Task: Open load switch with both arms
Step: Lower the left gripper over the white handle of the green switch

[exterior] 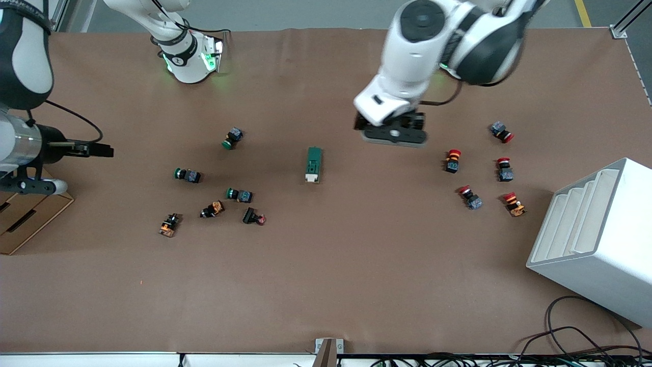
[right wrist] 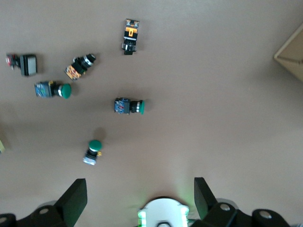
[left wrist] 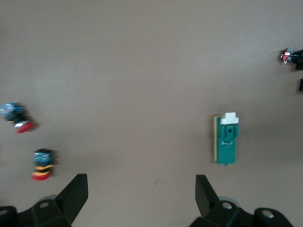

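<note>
The load switch [exterior: 313, 164], a dark green block with a white lever end, lies flat at the middle of the table, its white end nearer the front camera. It also appears in the left wrist view [left wrist: 227, 140], off to one side of the fingers. My left gripper [exterior: 395, 135] hangs open over bare table between the switch and the red-capped buttons, with nothing between its fingers [left wrist: 141, 189]. My right gripper [right wrist: 140, 189] is open and empty, high over the right arm's end of the table, looking down on the green-capped buttons.
Several red-capped buttons [exterior: 452, 159] lie toward the left arm's end, and green-capped buttons [exterior: 233, 137] and other small buttons [exterior: 212, 209] toward the right arm's end. A white slotted rack [exterior: 596, 239] and a cardboard box [exterior: 25, 219] stand at the table's ends.
</note>
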Controlling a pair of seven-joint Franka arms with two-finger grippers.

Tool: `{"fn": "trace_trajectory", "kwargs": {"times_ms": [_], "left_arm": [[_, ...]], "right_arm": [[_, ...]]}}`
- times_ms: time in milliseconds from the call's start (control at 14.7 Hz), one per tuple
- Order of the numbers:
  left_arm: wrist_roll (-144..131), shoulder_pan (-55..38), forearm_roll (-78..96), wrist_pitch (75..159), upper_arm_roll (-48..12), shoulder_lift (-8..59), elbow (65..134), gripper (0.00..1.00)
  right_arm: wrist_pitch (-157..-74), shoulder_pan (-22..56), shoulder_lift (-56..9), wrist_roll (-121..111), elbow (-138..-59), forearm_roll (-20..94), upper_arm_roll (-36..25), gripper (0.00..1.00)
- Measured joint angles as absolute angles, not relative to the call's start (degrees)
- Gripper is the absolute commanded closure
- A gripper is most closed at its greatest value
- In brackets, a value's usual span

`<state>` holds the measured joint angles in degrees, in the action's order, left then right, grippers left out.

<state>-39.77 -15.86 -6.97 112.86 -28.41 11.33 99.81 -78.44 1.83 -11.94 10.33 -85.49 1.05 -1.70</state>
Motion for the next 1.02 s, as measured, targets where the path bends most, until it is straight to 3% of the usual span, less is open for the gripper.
{"fn": "trace_trajectory", "kwargs": {"times_ms": [272, 545, 1021], "left_arm": [[-55.24, -22.82, -14.71, 123.07, -28.46, 12.88, 107.89, 0.0], [-71.52, -26.2, -24.18, 136.09, -28.47, 15.42, 114.53, 0.0], [-106.16, -34.93, -55.48, 138.7, -28.49, 22.55, 117.69, 0.01]], "right_arm": [[-79.87, 9.86, -12.42, 30.77, -85.27, 1.21, -1.05, 0.0], [-84.87, 16.35, -17.67, 46.91, -85.68, 2.32, -0.93, 0.0], [-92.9, 23.58, -27.94, 73.37, -85.75, 10.48, -0.89, 0.0]]}}
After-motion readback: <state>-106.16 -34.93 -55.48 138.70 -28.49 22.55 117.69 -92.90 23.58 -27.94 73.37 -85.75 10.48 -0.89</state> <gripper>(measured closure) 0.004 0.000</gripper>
